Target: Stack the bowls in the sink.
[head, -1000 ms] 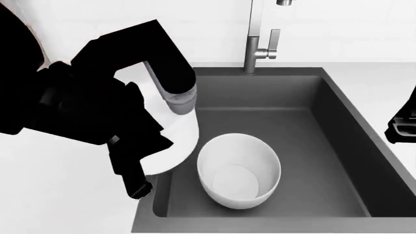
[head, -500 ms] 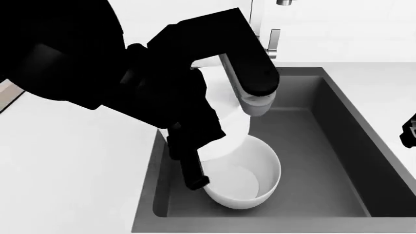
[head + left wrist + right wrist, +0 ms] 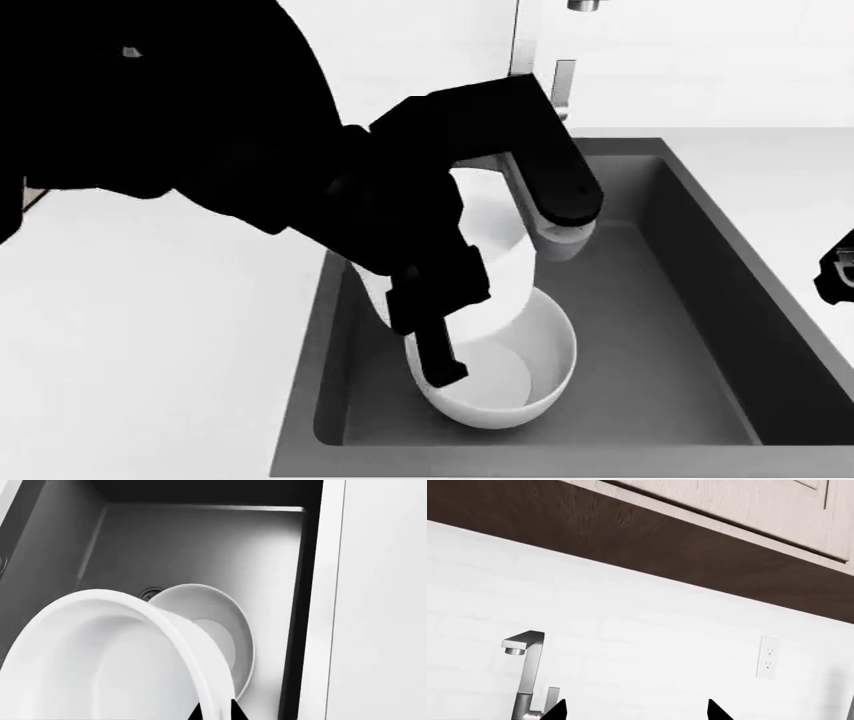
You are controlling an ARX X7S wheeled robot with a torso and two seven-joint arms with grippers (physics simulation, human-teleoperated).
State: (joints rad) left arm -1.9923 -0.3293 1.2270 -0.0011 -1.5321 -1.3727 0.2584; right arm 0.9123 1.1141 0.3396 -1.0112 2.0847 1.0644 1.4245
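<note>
The held bowl (image 3: 113,655) hangs tilted over the sink (image 3: 667,330), its rim pinched between the left gripper's (image 3: 215,711) fingertips, which are clenched on the wall at the edge. Just below and past that gripper sits the second bowl (image 3: 527,375), upright on the basin floor, and the held rim overlaps its mouth; touching or not, I cannot tell. The drain (image 3: 152,592) peeks out behind both. Beyond the gripper the dark floor runs bare to the far wall, with open room on the faucet (image 3: 534,95) side. The white counter (image 3: 147,350) borders the near sink edge. Off to the side, the right gripper (image 3: 635,709) points at the backsplash (image 3: 660,630), fingertips spread apart, holding nothing, an outlet (image 3: 768,656) ahead of it
</note>
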